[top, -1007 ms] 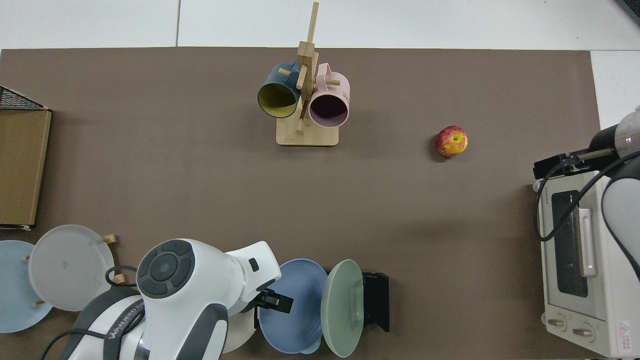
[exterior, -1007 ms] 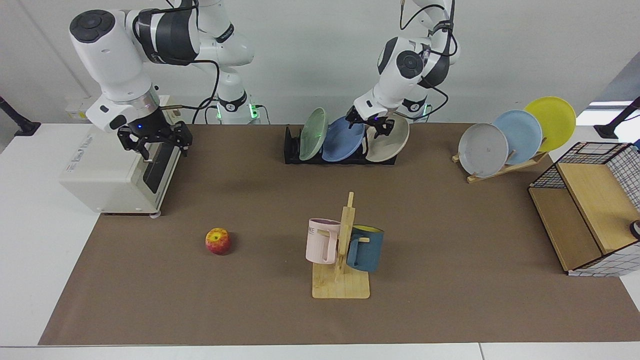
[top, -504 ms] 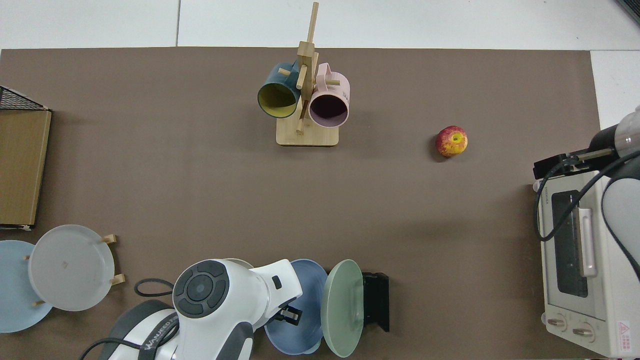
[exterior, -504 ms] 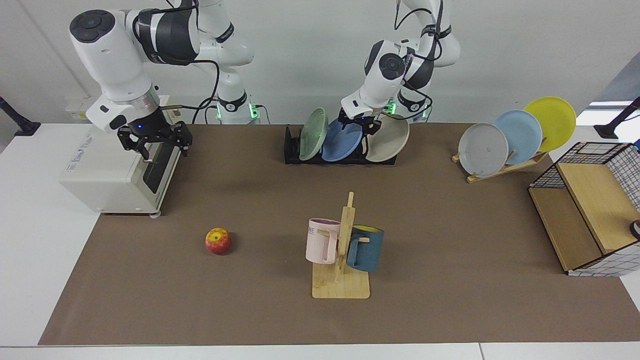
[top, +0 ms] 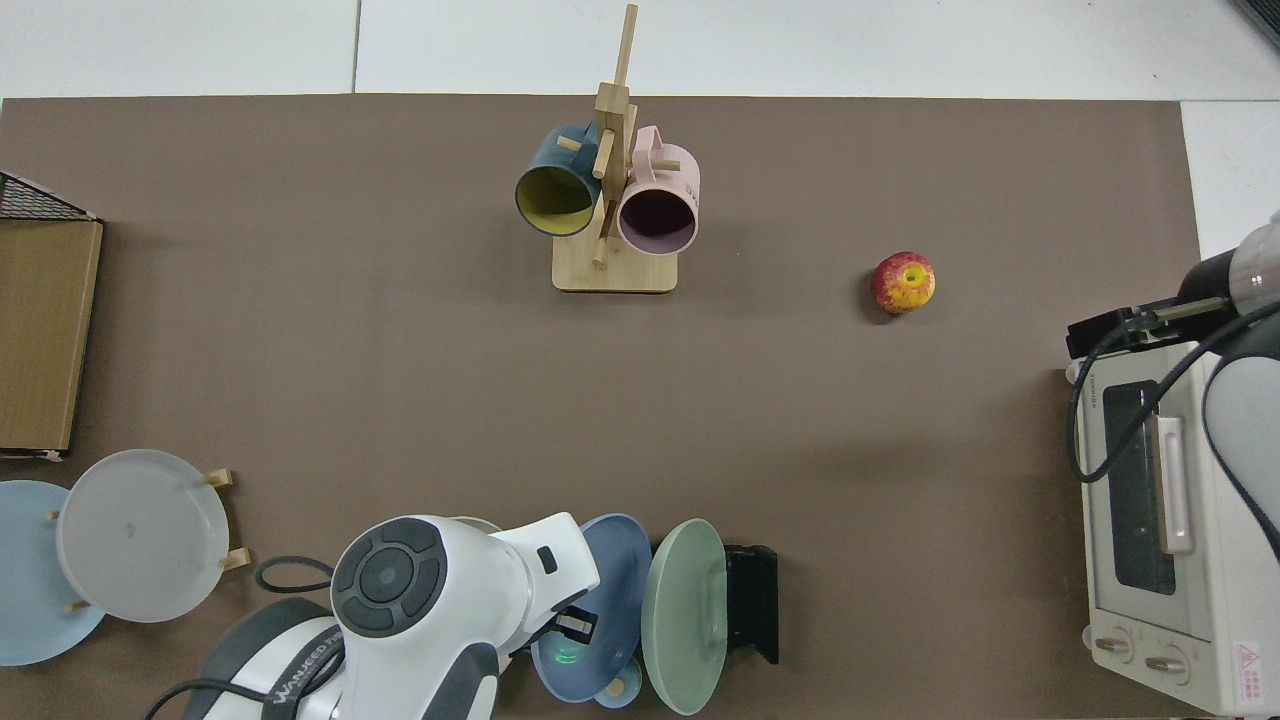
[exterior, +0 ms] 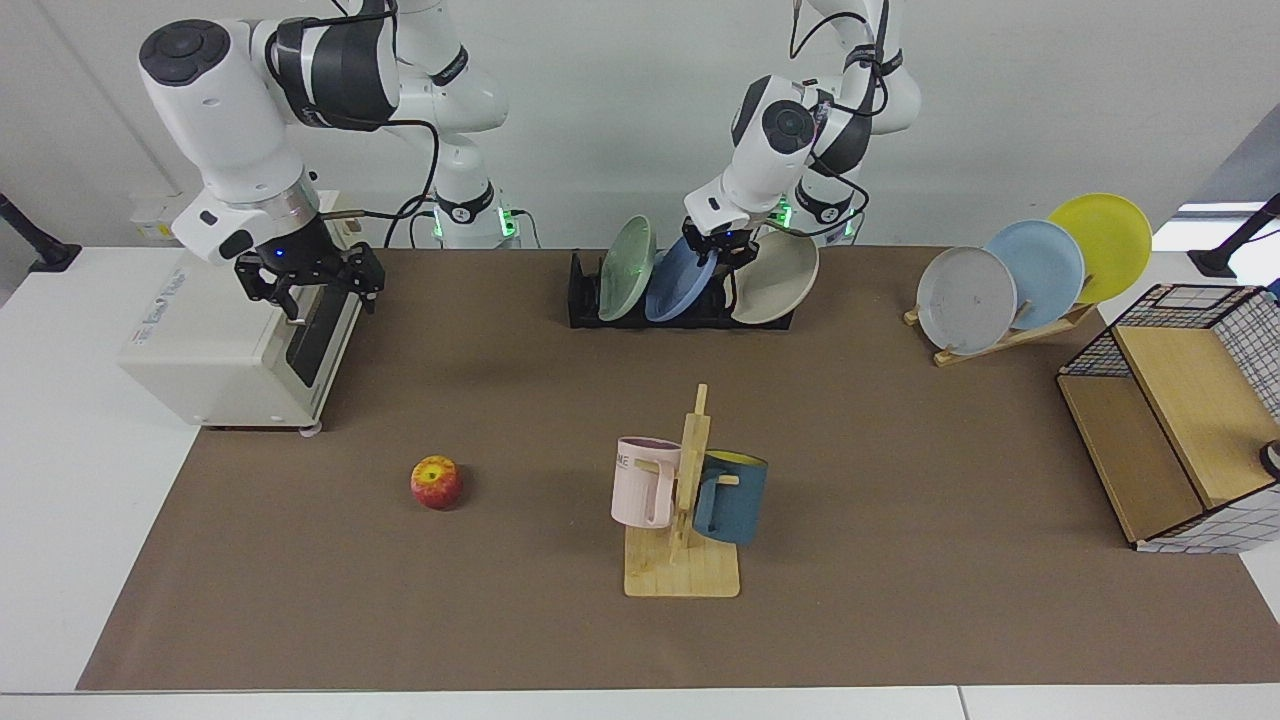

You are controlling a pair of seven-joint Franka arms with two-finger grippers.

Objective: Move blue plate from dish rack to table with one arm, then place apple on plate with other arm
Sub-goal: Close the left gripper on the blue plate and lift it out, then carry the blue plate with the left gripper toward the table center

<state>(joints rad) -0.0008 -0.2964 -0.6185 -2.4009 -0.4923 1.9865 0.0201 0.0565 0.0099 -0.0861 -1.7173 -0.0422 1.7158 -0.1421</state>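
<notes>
Standing on edge in the low black slotted dish rack [exterior: 590, 290], between a pale green plate [exterior: 627, 255] and a cream plate [exterior: 778, 278], the round periwinkle-blue plate [exterior: 678, 282] has the left tool [exterior: 722, 246] at its upper rim; whether that tool's jaws are closed on the rim cannot be told. Over at the white toaster oven [exterior: 225, 340], the right tool [exterior: 310, 283] hangs with its jaws spread, holding nothing. On the brown mat of the white desk [exterior: 60, 480] lies the small red-and-yellow apple [exterior: 436, 482], well apart from the rack.
</notes>
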